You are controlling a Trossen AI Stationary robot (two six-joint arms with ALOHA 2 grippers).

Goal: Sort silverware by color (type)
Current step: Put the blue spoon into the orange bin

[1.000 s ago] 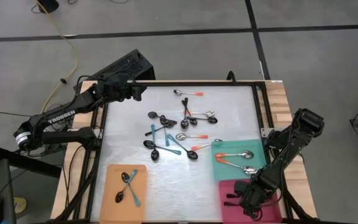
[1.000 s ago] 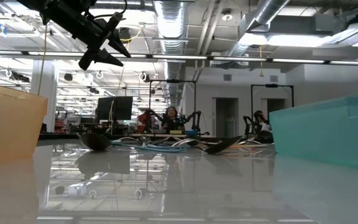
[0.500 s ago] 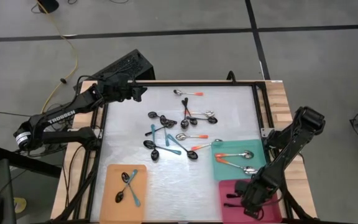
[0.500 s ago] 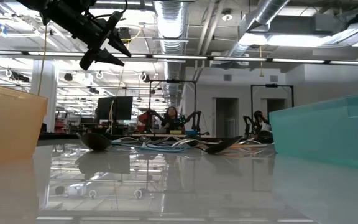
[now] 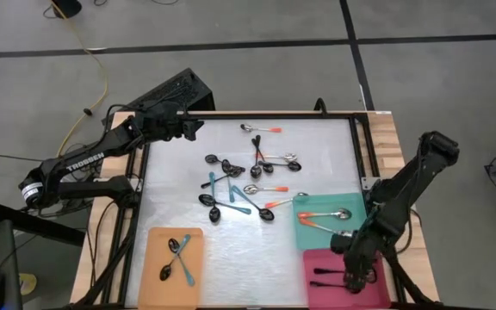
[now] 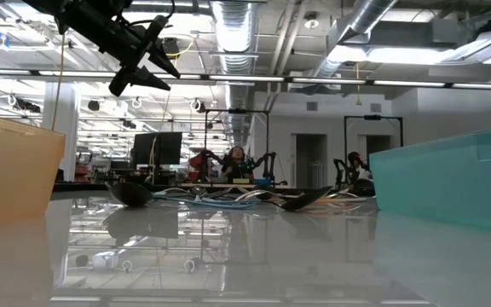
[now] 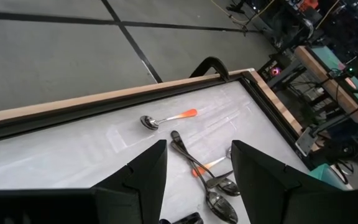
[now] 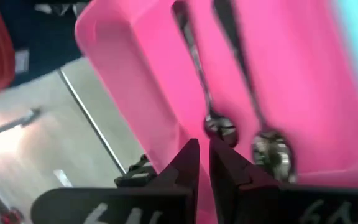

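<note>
Right gripper [image 5: 349, 277], fingers nearly together and empty, hangs over two metal spoons [image 8: 271, 148] in the pink tray [image 5: 317, 293]; left gripper [image 5: 193, 127], fingers apart, waits at the desk's [image 5: 317, 155] far-left corner.

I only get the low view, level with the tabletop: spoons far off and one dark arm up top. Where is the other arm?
Observer: The right gripper hangs over the pink tray at the table's near right corner, fingers almost together, nothing between them.
Operator: Anything in that tray?
Observer: Two dark-handled spoons, lying side by side.
Operator: And the arm I do see?
Observer: That is the left gripper, above the table's far left corner, fingers open and empty.
</note>
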